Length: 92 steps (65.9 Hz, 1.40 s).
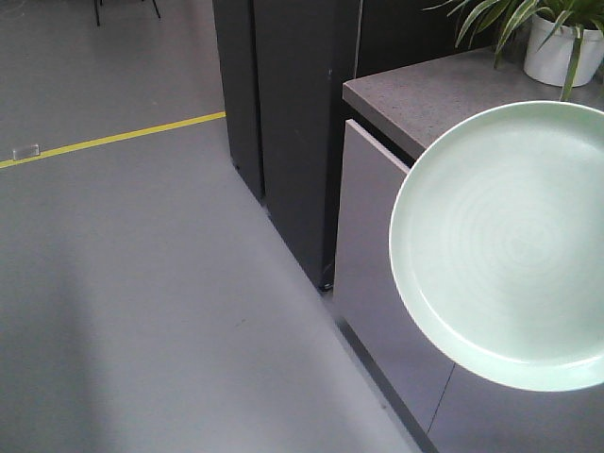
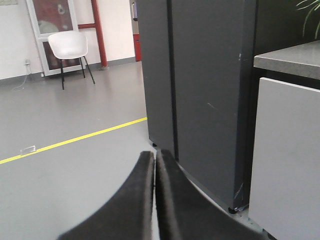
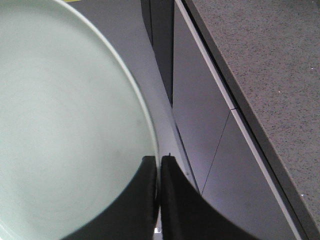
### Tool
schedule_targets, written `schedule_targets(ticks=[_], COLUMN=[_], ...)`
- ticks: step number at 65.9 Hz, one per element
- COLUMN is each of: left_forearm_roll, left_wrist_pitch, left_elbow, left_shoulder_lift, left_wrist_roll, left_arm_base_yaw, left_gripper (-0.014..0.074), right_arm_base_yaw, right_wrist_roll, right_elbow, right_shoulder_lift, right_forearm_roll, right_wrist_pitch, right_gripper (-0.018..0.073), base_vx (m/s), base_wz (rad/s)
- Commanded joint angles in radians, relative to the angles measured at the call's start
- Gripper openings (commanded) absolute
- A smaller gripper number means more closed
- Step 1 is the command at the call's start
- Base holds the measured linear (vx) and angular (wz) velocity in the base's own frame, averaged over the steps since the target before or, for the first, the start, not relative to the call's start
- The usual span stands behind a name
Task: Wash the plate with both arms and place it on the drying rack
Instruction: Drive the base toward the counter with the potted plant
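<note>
The pale mint-green plate point(image 1: 505, 245) hangs in the air at the right of the front view, face toward the camera, in front of the grey cabinet. In the right wrist view the plate point(image 3: 65, 115) fills the left side, and my right gripper point(image 3: 159, 162) is shut on its rim, one black finger on each face. My left gripper point(image 2: 155, 156) is shut with nothing between its fingers, pointing over the grey floor toward the dark cabinet. The drying rack is out of view.
A speckled grey countertop point(image 1: 425, 94) tops pale cabinet doors point(image 1: 373, 245) on the right. A tall dark cabinet point(image 1: 293, 123) stands beside it. A potted plant point(image 1: 562, 42) sits on the counter. A yellow floor line point(image 1: 113, 140) and a white chair point(image 2: 69, 47) lie farther off.
</note>
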Motion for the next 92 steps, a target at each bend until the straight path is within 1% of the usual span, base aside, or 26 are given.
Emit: schedule_targets(ticks=[1, 92], left_forearm_roll=[-0.008, -0.008], left_wrist_pitch=[-0.076, -0.076], left_elbow=[0.025, 0.025], left_shoulder_lift=[0.005, 0.005], left_wrist_roll=[-0.004, -0.004], left_arm_base_yaw=[-0.008, -0.008], left_gripper=[-0.0006, -0.0006], right_arm_base_yaw=[-0.006, -0.006], right_wrist_roll=[0.001, 0.001], right_elbow=[-0.023, -0.023], right_shoulder_lift=[-0.004, -0.004], right_forearm_roll=[0.012, 0.012], right_wrist_pitch=[-0.067, -0.067], right_gripper=[-0.0003, -0.0003], base_vx=[0.08, 0.07], base_wz=[-0.16, -0.17])
